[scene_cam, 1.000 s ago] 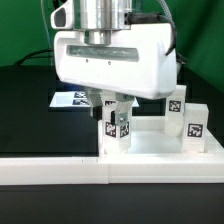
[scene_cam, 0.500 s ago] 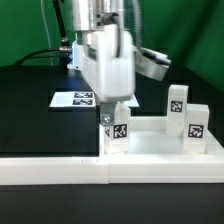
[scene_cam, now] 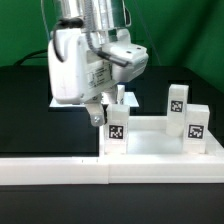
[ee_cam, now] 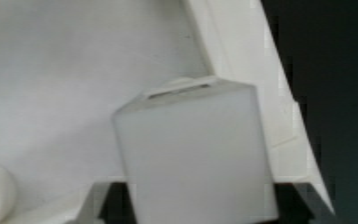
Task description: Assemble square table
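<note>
Wrist housing (scene_cam: 82, 62) rotated further since a second ago: broad white face, earlier square-on above near-corner leg (scene_cam: 116, 127), then edge-on, now turned toward exterior view's left of that leg. Pincer (scene_cam: 107, 105) turned with it, sits at leg's top. Leg's tag face more exposed. Marker board (scene_cam: 58, 100) more covered by housing.

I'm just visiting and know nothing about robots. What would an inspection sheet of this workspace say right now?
Surface: black tabletop, white L-shaped border rail along its near edge.
Job's things: white plastic square tray-like top; four short white tagged block legs stand upright at it, one below the gripper, one partly hidden behind it, two toward the exterior view's right.
Clutter: flat strip of printed markers.
Grippers: white gripper over the first leg; fingers straddle it in the wrist view; grip unclear.
Cables: some behind the arm.
Surroundings: green backdrop.
</note>
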### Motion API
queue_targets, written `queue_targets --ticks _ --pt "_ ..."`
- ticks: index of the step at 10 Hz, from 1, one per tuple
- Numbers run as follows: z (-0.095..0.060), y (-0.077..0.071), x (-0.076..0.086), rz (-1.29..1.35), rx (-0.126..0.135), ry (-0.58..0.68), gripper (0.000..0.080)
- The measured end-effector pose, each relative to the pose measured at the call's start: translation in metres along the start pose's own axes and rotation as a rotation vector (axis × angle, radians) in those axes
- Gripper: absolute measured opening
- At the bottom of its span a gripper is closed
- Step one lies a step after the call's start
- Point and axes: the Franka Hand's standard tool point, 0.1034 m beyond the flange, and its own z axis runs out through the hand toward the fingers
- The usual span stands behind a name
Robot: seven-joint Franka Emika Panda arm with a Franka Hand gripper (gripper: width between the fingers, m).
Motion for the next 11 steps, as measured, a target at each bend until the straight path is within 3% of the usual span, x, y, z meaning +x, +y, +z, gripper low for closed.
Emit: queue_targets --ticks 4,7,10,11 --pt "0.006 0.008 -0.002 0.285 -0.011 0.000 0.0284" --pt "0.007 0.008 -0.002 0.249 -0.009 -0.002 0.0279" --pt "-0.006 0.008 -0.007 0.184 -0.022 -0.016 0.0603" --pt "-0.017 0.006 -0.006 0.164 -0.009 -0.027 0.0603"
